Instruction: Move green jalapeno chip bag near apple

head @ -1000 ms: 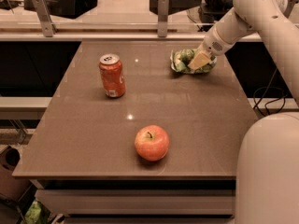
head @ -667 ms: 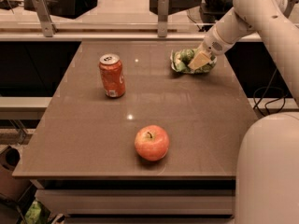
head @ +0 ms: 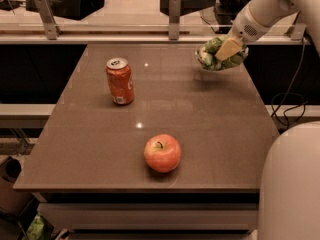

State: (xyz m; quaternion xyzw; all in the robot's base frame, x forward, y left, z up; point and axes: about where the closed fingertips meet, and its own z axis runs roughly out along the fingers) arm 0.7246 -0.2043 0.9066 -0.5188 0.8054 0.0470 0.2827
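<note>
The tool (head: pixel 226 51) is clenching the green jalapeno chip bag (head: pixel 207 59) at the worktop's (head: pixel 200 114) two o'clock. The grasp looks done, while transfer away from the apple (head: pixel 162 153) at six o'clock is under way.

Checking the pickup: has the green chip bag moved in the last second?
Yes. The gripper, at the table's far right, has lifted the green jalapeno chip bag rightward, away from the soda can.

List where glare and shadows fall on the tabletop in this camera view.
Camera view: two small glare spots on the glossy brown tabletop, one right of the orange soda can, one between can and round red-orange apple; a dark shadow hugs the apple's base; the gripper, at the far right corner, holds the crinkly green chip bag above a faint shadow.
</note>
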